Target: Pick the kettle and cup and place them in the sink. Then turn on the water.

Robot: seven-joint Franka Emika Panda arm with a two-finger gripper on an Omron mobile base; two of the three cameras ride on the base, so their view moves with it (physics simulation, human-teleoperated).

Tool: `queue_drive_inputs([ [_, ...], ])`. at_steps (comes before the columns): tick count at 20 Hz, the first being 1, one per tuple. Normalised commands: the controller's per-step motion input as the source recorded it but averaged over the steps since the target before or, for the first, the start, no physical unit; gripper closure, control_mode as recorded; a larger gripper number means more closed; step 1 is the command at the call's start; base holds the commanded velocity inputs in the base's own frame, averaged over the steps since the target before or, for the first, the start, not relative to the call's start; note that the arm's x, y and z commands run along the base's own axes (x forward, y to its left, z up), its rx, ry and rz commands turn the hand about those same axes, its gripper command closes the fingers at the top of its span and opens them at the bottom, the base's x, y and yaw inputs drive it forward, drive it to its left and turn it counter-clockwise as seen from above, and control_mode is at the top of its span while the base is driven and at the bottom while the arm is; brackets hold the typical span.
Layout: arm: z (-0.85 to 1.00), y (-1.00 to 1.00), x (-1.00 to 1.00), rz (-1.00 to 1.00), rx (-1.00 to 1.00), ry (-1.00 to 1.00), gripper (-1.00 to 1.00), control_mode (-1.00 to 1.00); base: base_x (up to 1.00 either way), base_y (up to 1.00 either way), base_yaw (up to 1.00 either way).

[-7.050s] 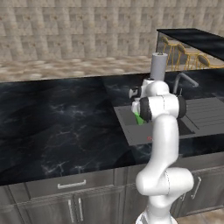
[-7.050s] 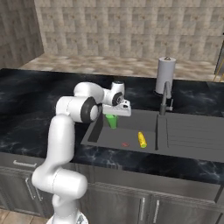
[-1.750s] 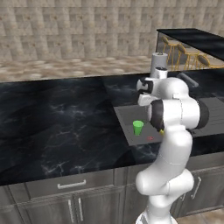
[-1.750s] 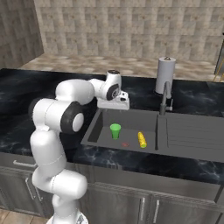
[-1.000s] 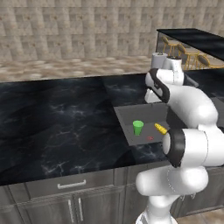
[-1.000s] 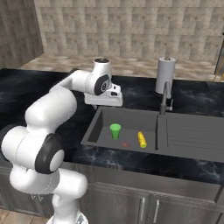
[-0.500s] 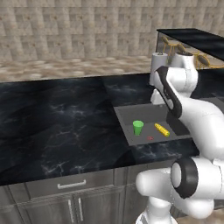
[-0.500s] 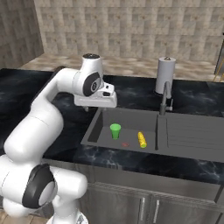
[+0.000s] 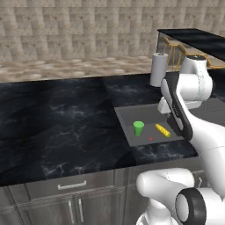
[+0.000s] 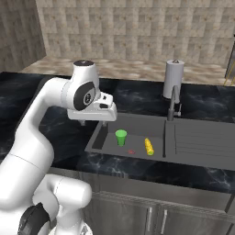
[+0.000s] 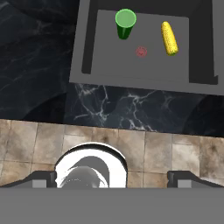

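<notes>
Cup [image 11: 125, 22] upright in sink [image 11: 89, 39], unlabelled

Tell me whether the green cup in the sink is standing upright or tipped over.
Upright. The cup stands on the sink floor with its open rim facing up; the hand view shows its round mouth from above, beside the yellow corn cob.

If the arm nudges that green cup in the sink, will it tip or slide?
The cup stands upright and narrows toward its base, so a high nudge would probably tip it. It looks small and likely light, so a low push may slide it across the flat sink floor.
</notes>
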Motion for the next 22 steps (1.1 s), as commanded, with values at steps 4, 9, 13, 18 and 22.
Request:
queue_drive_inputs([
  [4, 0.01, 0.00, -0.08, 0.00, 0.00, -0.05, -1.00, 1.00, -0.17, -0.03, -0.01],
  [9, 0.00, 0.00, 0.00, 0.00, 0.00, 0.00, -1.00, 1.00, -0.64, -0.43, -0.10],
  [13, 0.00, 0.00, 0.00, 0.00, 0.00, 0.00, -1.00, 1.00, -0.43, -0.84, -0.07],
  [18, 0.00, 0.00, 0.00, 0.00, 0.00, 0.00, -1.00, 1.00, -0.23, -1.00, -0.04],
  [22, 0.00, 0.00, 0.00, 0.00, 0.00, 0.00, -1.00, 1.00, -0.12, -1.00, -0.04],
])
